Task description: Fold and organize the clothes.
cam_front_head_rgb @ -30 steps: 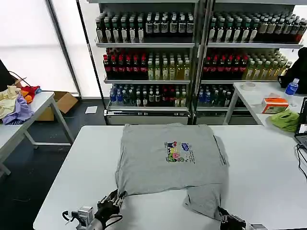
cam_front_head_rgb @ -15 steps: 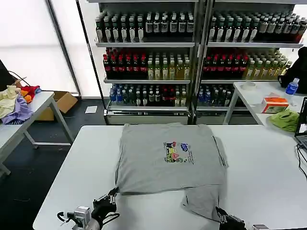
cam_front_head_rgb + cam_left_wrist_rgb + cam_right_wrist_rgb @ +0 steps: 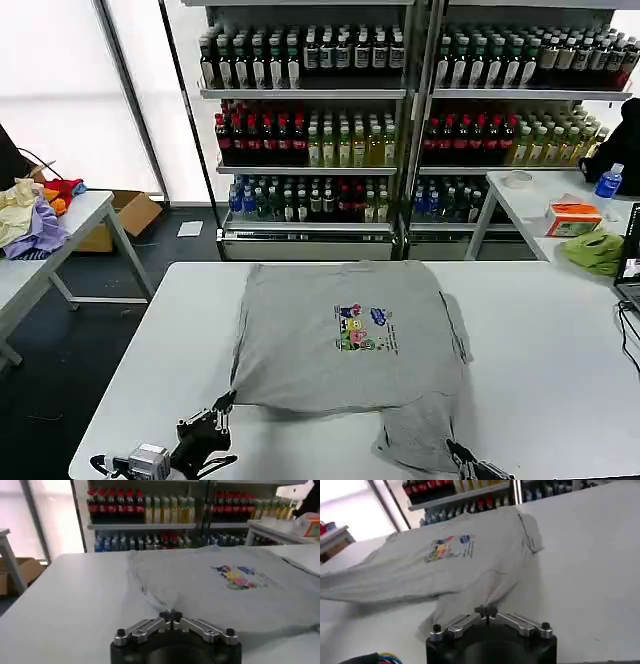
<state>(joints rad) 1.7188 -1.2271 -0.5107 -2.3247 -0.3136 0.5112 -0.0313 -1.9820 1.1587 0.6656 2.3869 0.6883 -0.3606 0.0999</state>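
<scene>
A light grey shirt [image 3: 300,350] with a small multicoloured chest print [image 3: 362,328] lies spread out on the white table [image 3: 560,360], one sleeve trailing toward the near edge. My left gripper [image 3: 222,402] is at the shirt's near left corner, shut on its hem. In the left wrist view the left gripper [image 3: 170,615] has its tips closed on a pulled-up ridge of the shirt [image 3: 210,590]. My right gripper [image 3: 452,450] is at the near right, by the trailing sleeve. In the right wrist view the right gripper [image 3: 485,611] is closed on a fold of the shirt [image 3: 470,565].
Shelves of bottles [image 3: 320,130] stand behind the table. A side table at the left carries coloured garments [image 3: 30,215]. The right table holds a lime-green cloth [image 3: 595,250], an orange box [image 3: 573,218] and a blue bottle [image 3: 607,182]. A cardboard box [image 3: 125,215] sits on the floor.
Both grippers have risen, lifting the shirt's near edge with them. The shirt has slid nearer and a little to the left.
</scene>
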